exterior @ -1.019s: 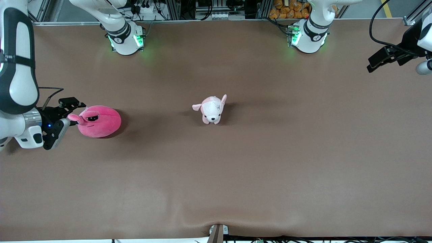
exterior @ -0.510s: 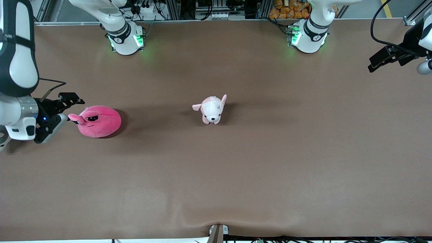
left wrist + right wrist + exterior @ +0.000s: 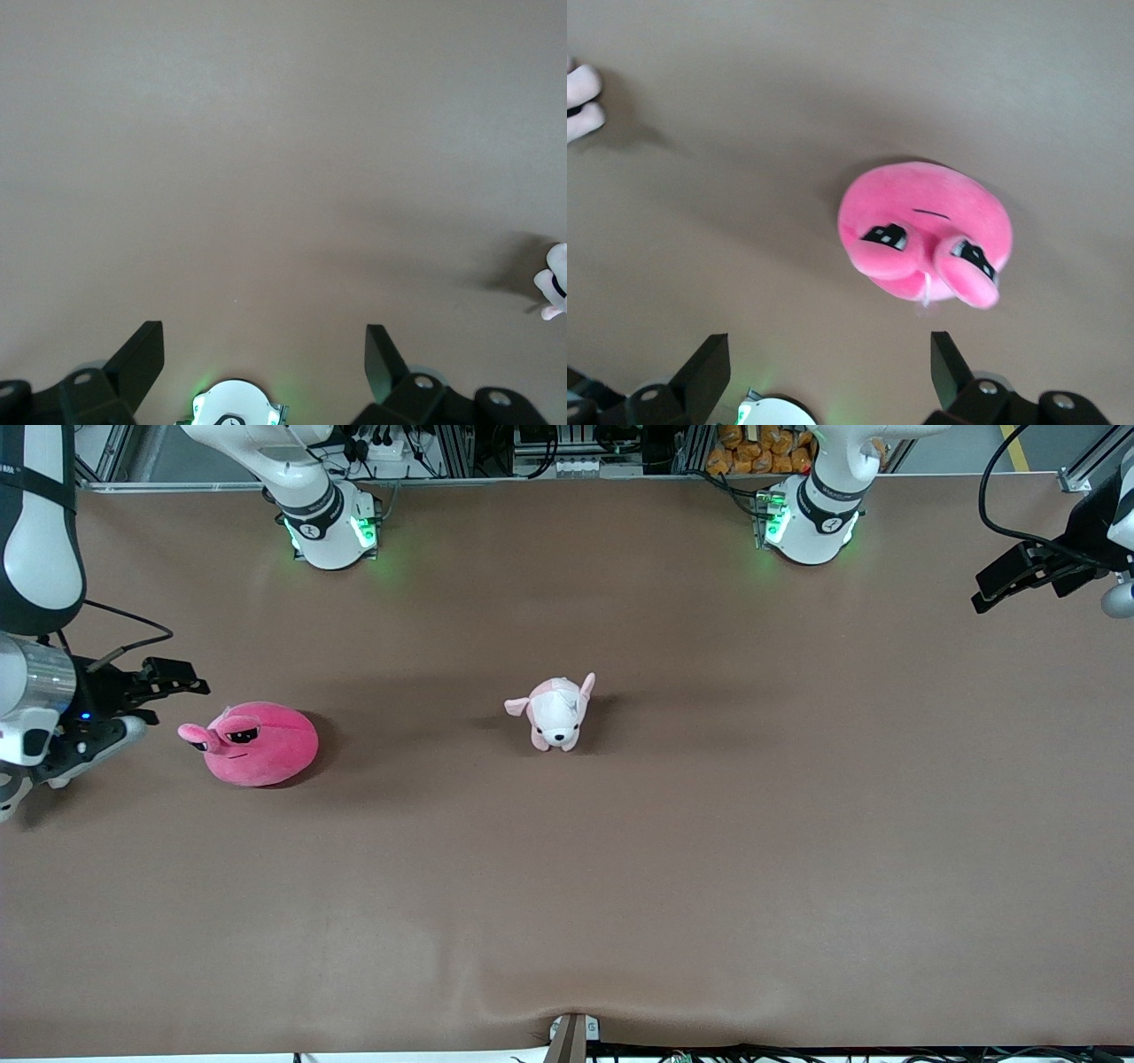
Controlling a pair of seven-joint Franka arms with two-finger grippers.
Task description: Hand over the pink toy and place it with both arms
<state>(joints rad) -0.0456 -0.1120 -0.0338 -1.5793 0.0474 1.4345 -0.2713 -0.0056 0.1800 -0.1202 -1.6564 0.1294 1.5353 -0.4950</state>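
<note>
The pink toy [image 3: 259, 745] lies on the brown table toward the right arm's end, stalk eyes pointing at my right gripper. It also shows in the right wrist view [image 3: 926, 232]. My right gripper [image 3: 159, 704] is open and empty, beside the toy at the table's end, with a clear gap to the eye stalks; its jaws stand wide apart in the right wrist view [image 3: 831, 350]. My left gripper [image 3: 1005, 582] is open and empty, held up over the left arm's end of the table; it shows in the left wrist view [image 3: 266, 341] over bare table.
A small pale pink-and-white puppy plush [image 3: 555, 712] stands near the table's middle; it shows at the edge of the right wrist view [image 3: 580, 102] and of the left wrist view [image 3: 554, 283]. Both arm bases [image 3: 328, 522] stand along the farthest table edge.
My right gripper has drawn back from the pink toy toward the right arm's end of the table, opening a gap. The toy stays put. My left gripper has shifted slightly.
</note>
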